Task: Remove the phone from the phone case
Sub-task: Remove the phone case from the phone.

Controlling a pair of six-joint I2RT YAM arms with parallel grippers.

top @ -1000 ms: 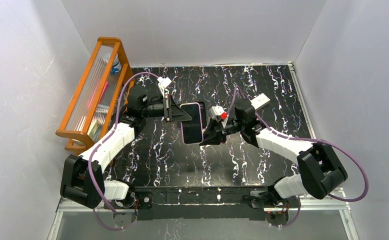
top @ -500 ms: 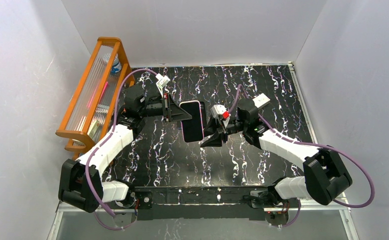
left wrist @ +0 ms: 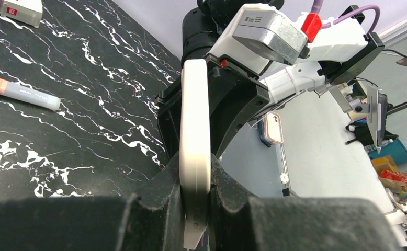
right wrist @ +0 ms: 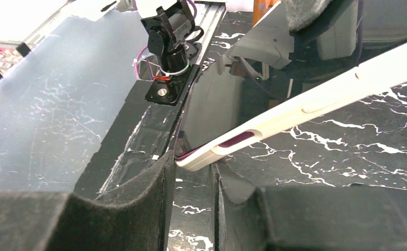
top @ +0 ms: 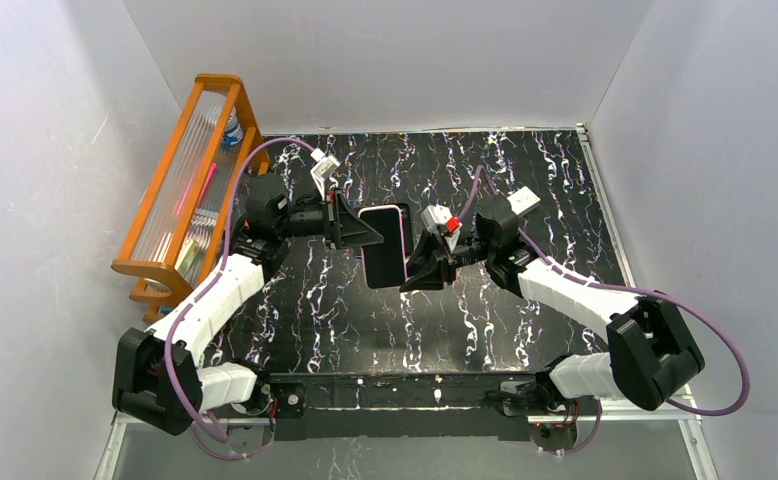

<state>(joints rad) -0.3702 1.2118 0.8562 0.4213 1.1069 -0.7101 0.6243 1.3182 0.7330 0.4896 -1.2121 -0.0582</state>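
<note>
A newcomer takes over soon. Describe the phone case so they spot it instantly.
Look above the middle of the black marbled table, where both arms meet. The phone case is the slim cream shell clamped in the left gripper, its other end in the right gripper. It alone is off the table, wrapping a dark phone.

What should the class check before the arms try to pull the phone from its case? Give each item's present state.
1. Left gripper clamped on phone case: ok, fingers press both faces.
2. Right gripper gripping the case corner: cannot tell; corner sits between its fingers, contact unclear.
3. Phone freed from case: not ok, seated inside.
4. Case held off the table: ok.
</note>
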